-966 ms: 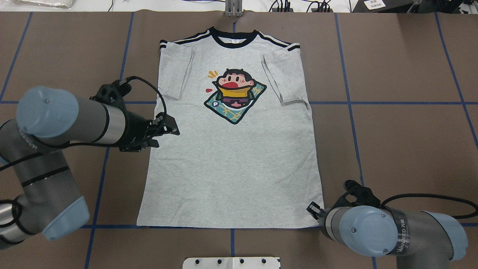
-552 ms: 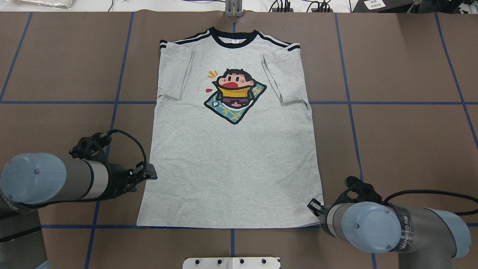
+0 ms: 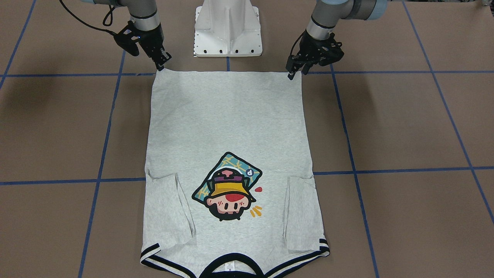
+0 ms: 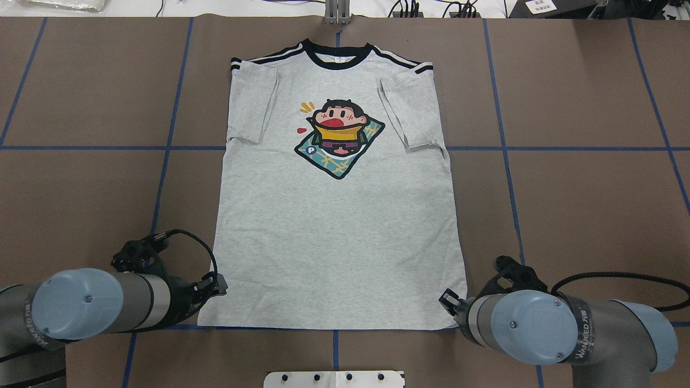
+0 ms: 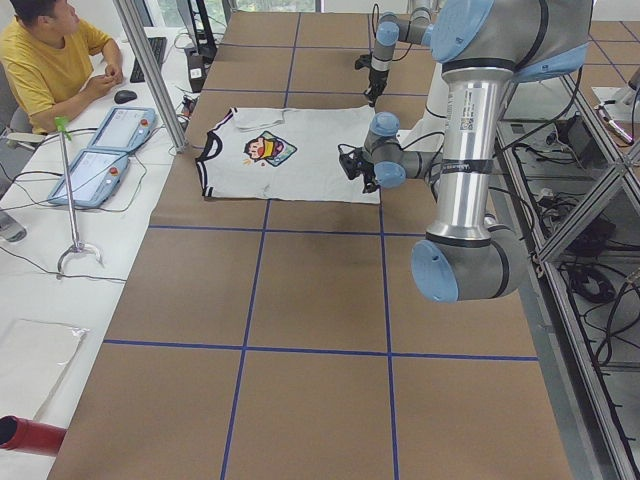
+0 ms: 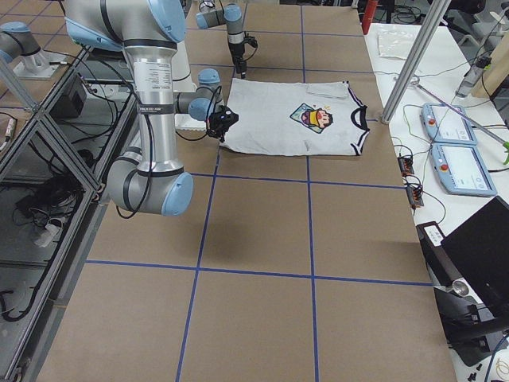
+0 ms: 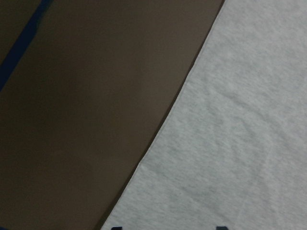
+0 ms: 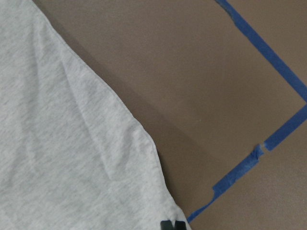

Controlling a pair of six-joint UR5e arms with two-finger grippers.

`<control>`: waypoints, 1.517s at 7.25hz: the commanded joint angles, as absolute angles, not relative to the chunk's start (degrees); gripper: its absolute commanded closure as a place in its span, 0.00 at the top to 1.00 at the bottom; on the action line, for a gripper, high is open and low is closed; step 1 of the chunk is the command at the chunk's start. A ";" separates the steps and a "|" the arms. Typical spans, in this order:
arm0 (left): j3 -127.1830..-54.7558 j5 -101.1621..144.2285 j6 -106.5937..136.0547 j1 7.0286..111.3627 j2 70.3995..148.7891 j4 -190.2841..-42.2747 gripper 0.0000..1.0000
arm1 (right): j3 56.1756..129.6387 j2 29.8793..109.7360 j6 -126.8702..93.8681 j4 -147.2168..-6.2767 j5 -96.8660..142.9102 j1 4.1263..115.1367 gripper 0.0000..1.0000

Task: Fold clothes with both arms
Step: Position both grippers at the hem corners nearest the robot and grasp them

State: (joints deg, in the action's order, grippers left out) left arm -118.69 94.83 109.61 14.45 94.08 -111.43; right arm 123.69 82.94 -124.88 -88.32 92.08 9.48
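While the T-shirt (image 4: 334,242) lies flat on the table (image 4: 582,205), hem toward the robot's edge, the left gripper (image 3: 296,73) hangs at 1 hem corner, jaws apart, holding nothing. The right gripper (image 3: 160,65) is at the other corner, pinching it.

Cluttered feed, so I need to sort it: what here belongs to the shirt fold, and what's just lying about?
Job: T-shirt, left arm, right arm.
Lying about: control pads, mouse, plastic bag.
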 commanded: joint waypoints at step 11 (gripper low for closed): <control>-116.45 94.92 110.04 11.07 93.61 -110.48 0.00 | 124.01 82.79 -125.24 -88.07 92.02 9.40 0.00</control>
State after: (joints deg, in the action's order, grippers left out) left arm -116.32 94.92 110.11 11.09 93.73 -110.48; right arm 124.01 82.79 -125.24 -88.13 92.02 9.41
